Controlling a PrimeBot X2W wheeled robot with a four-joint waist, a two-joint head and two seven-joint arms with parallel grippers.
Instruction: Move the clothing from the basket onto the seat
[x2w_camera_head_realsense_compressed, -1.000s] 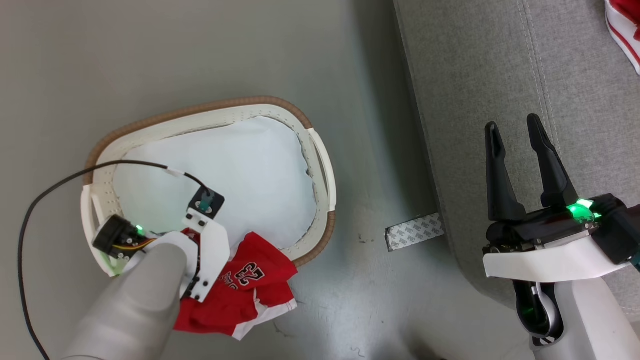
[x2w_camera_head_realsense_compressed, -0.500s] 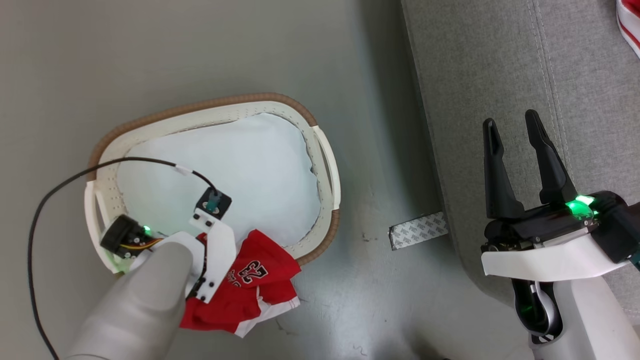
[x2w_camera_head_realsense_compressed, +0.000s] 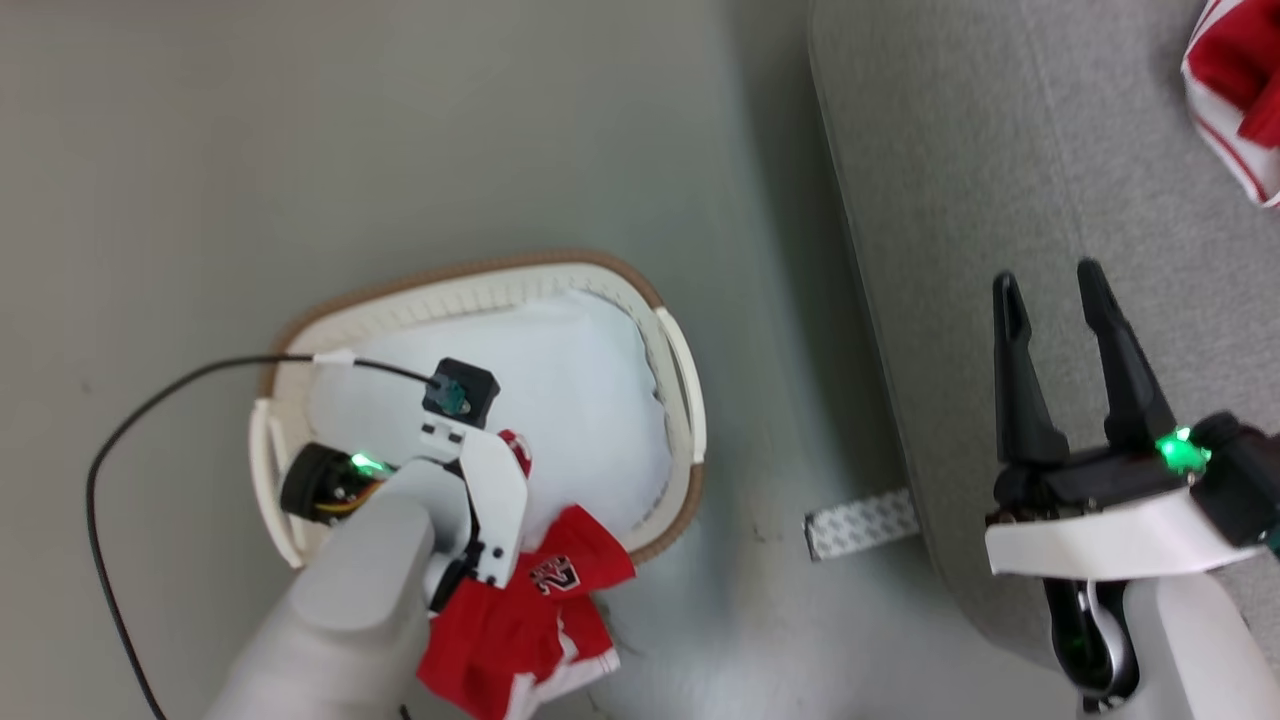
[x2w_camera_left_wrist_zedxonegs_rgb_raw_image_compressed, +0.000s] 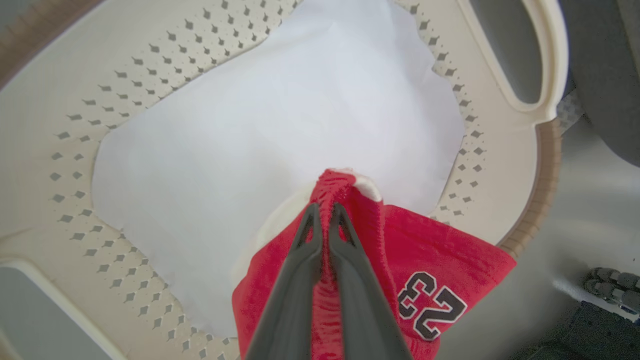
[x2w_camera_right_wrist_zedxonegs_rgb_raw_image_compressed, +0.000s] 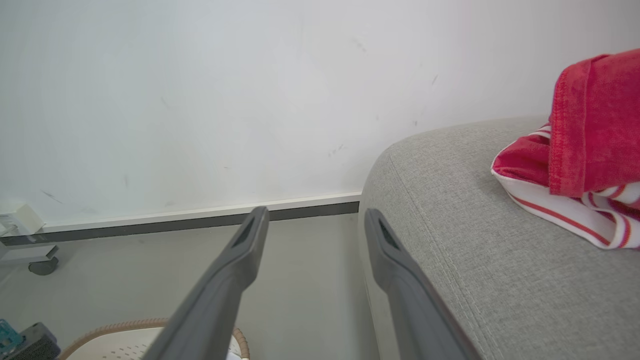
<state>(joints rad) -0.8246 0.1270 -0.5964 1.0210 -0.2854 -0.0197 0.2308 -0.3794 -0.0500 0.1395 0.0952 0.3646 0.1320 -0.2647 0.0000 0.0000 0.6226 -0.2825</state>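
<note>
Two red jerseys in frame. First jersey (x2w_camera_left_wrist_zedxonegs_rgb_raw_image_compressed: 430, 260), number 23 showing, is pinched by the left gripper (x2w_camera_left_wrist_zedxonegs_rgb_raw_image_compressed: 325, 212). Its fingers are closed tight on a bunched fold of red fabric, with a bit of white trim at the tips.

That jersey drapes across the near rim of the laundry basket (x2w_camera_head_realsense_compressed: 480, 275). Part sits inside on the white pad (x2w_camera_left_wrist_zedxonegs_rgb_raw_image_compressed: 275, 125), and part hangs outside over the grey floor (x2w_camera_head_realsense_compressed: 400, 120). The pad covers the basket bottom. Head view is motion-blurred, so the lettering there is not readable.

Second jersey (x2w_camera_head_realsense_compressed: 1235, 90) lies on the grey sofa (x2w_camera_head_realsense_compressed: 1000, 150), top right of head view, cut by the frame edge. It is red with white striped trim, crumpled.

Right gripper (x2w_camera_head_realsense_compressed: 1047, 280) hangs over the sofa's front edge, fingers spread wide with nothing between them. Right wrist view has the sofa corner to the right of the fingers, with a white wall (x2w_camera_right_wrist_zedxonegs_rgb_raw_image_compressed: 200, 75) and a baseboard (x2w_camera_right_wrist_zedxonegs_rgb_raw_image_compressed: 200, 212) behind.

The basket stands on the floor near the sofa, not touching it. A strip of patterned tape (x2w_camera_head_realsense_compressed: 862, 520) lies on the floor between them, running up to the sofa base. A black cable (x2w_camera_head_realsense_compressed: 150, 420) loops from the left wrist camera out past the basket's left side.
</note>
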